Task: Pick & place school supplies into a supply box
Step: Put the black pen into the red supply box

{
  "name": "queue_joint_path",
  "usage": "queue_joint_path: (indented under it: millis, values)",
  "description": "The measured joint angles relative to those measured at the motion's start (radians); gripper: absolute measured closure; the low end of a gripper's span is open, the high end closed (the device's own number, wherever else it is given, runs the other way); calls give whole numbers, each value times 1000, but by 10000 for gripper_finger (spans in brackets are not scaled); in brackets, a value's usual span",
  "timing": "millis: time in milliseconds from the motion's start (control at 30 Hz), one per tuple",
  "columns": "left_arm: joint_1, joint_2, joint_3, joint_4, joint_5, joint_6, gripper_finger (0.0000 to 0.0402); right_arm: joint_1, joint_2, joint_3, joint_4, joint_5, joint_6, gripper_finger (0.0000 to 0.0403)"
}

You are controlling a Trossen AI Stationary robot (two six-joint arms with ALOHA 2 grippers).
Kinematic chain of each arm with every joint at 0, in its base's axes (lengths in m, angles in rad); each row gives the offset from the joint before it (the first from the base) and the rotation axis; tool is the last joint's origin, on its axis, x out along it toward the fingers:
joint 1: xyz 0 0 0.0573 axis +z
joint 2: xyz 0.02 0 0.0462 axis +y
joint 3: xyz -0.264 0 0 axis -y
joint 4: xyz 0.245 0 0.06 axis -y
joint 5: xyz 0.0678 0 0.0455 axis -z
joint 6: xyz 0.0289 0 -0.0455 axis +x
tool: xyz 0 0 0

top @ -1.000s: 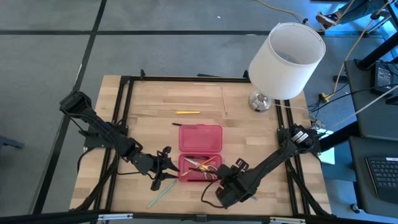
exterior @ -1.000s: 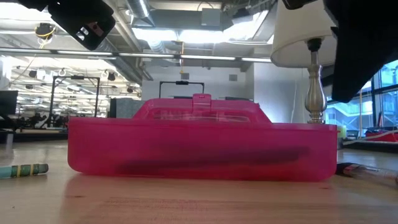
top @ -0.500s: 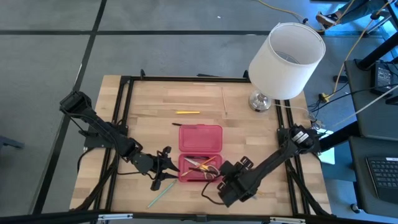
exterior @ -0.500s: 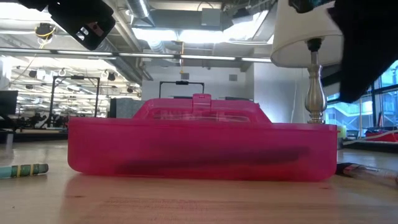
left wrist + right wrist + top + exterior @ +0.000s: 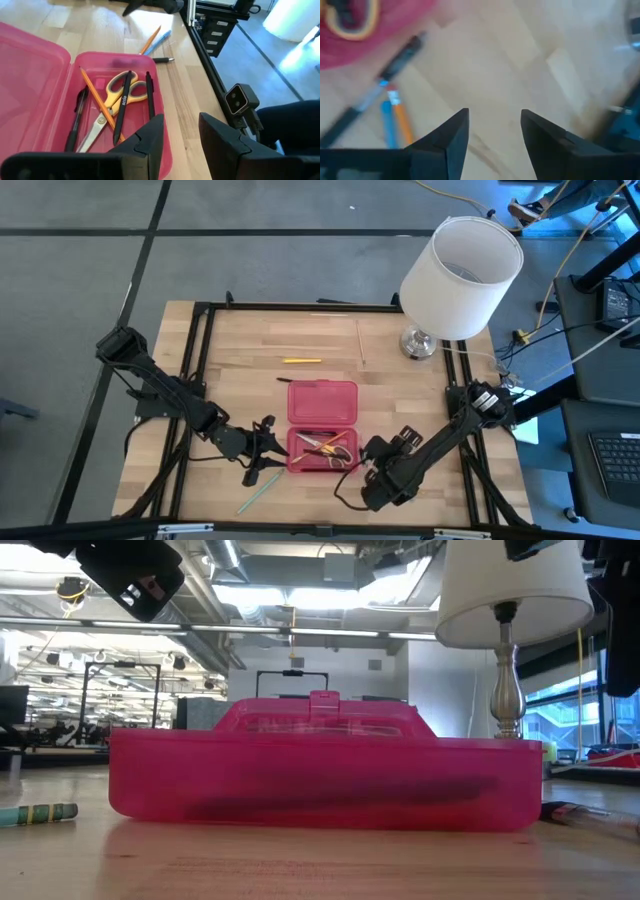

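The pink supply box (image 5: 322,402) lies open, lid toward the far side. Its base (image 5: 60,80) holds yellow-handled scissors (image 5: 117,97), an orange pencil (image 5: 97,97) and black pens. My left gripper (image 5: 181,122) stands open at the base's left end (image 5: 275,448). My right gripper (image 5: 495,117) hangs open and holds nothing above bare table right of the box (image 5: 375,485). Beside it on the wood lie a black pen (image 5: 395,65), a blue pencil (image 5: 387,120) and an orange pencil (image 5: 402,122). My left gripper has one finger (image 5: 147,137) over the near wall (image 5: 167,150) of the box base at its left end, and the other finger outside the box. I cannot tell whether either finger touches the wall.
A lamp with a white shade (image 5: 460,275) stands at the far right corner. A yellow pencil (image 5: 302,361) and a thin wooden stick (image 5: 361,345) lie beyond the box. A green pencil (image 5: 258,492) lies near the front edge, left of the box. A black frame (image 5: 200,380) rims the table.
My right gripper has moved a little toward the table's right edge, away from the box, and has tipped; in the low view its dark arm has drawn off to the right past the lamp. My left gripper and the box have kept still.
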Motion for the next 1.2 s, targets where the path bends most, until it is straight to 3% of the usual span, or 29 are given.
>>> queue_joint_path:
  millis: [133,300,500,667,833,1000,1200]
  values:
    - [0,0,0,0,0,-49,286,10,0,0,-60,8,4,221]
    - [0,0,0,0,0,-48,286,24,-2,-11,-53,139,1,221]
    - [0,0,0,0,0,-47,286,33,3,-47,9,171,0,221]
    - [0,0,0,0,0,-45,286,52,-51,-158,1,160,35,221]
    - [0,0,0,0,0,-45,286,93,-214,-338,207,146,113,221]
    - [0,0,0,0,-1,-45,286,101,-379,-483,574,139,184,221]
    - [0,0,0,0,-1,-45,286,76,-427,-580,931,138,103,221]
